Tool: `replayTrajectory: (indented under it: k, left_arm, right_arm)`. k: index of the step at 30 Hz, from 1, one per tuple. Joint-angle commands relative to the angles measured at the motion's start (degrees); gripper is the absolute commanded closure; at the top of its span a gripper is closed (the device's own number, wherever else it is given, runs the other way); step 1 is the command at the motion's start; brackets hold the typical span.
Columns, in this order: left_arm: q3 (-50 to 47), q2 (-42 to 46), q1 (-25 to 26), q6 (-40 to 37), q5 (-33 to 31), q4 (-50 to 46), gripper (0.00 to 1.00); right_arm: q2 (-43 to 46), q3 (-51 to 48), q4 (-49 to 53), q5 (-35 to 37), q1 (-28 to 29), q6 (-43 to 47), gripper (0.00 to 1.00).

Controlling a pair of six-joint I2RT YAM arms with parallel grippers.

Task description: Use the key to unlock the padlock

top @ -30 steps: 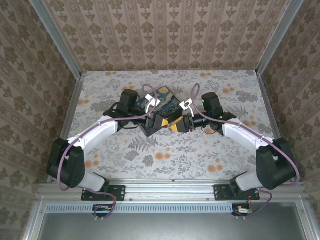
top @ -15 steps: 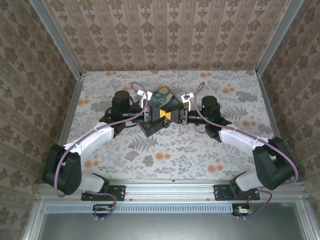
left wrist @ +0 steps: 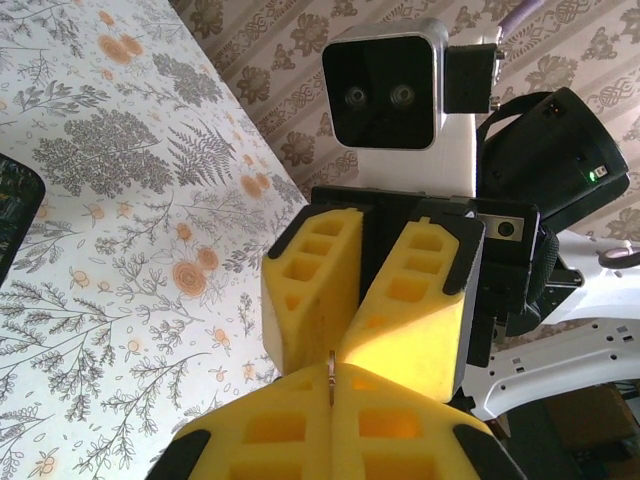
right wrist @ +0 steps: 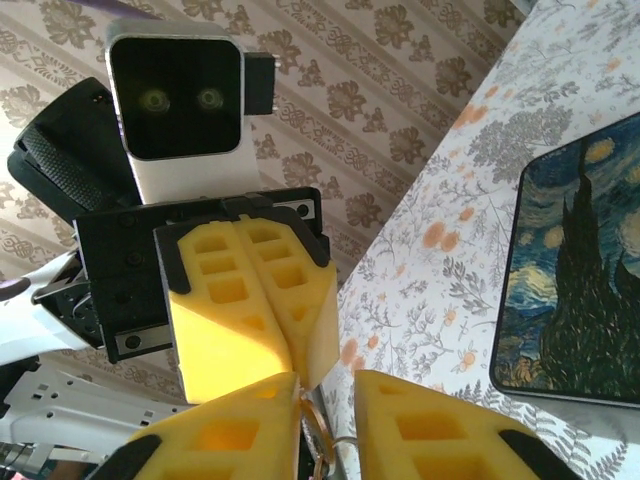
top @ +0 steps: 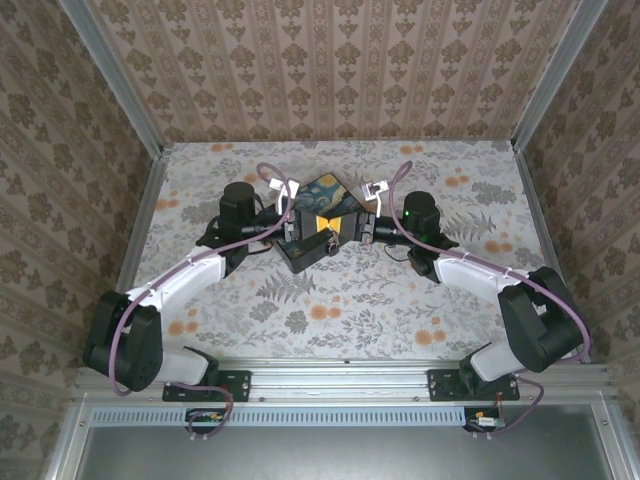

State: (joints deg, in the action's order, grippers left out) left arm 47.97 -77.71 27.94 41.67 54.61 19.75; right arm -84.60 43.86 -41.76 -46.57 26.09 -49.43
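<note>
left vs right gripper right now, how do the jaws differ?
Left gripper: jaws pressed together, a thin metal sliver pinched at the seam. Right gripper: jaws stand apart, a brass ring in the gap. Left reaches in from the box's left, right from its right. Shared: yellow foam, tips meeting over the box.

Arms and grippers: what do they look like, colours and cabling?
Left arm and right arm: white shells, black joints, purple cables outside. Left gripper and right gripper: blocky yellow foam pads with square recesses on black mounts, white-cased camera behind.
</note>
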Motion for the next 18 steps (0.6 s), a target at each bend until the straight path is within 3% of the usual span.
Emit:
replayTrajectory:
  k: [1,6,10,18]
  left_arm:
    - [-0.3,2.2,-0.3,0.3,1.9,1.5,1.00]
    - [-0.8,2.1,-0.7,0.8,1.1,2.1,1.00]
    - [-1.4,2.1,-1.3,2.1,0.9,4.0,1.00]
    - [-1.5,2.3,-1.5,3.3,1.4,5.6,1.00]
  right_arm:
    - [-0.8,-0.1,-5.1,-1.1,0.7,-1.4,0.84]
    - [-1.2,-0.3,-6.3,-2.8,1.0,-2.1,0.95]
    - [-1.4,-0.9,-7.8,-3.5,1.1,-3.3,0.83]
    - [-1.6,-2.2,-10.9,-3.1,1.2,-4.4,0.84]
